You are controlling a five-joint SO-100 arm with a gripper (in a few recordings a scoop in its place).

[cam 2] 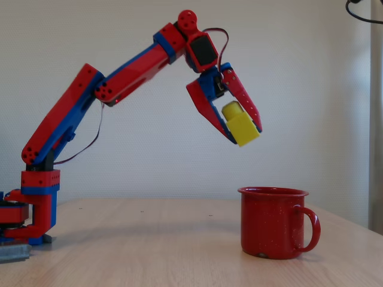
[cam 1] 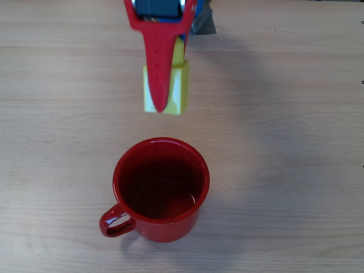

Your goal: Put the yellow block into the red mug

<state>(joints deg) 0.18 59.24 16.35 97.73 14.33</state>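
Where the desk lies nearest the fixed camera, its pale wood-grain surface is bare. Further in, the red mug stands upright on it, handle turned to the right in the fixed view; in the overhead view the handle sits at the lower left of the mug, and the dark red interior is visible with nothing in it. Above the mug and well clear of its rim, the end effector is closed on the yellow block, one red finger on each side of it. The block hangs tilted, its round stud pointing up toward the wrist. In the overhead view the block sits above the mug in the picture, apart from its rim, with a red finger crossing its face. The red-and-blue arm rises from a base at the desk's left edge. Behind everything stands a plain pale wall.
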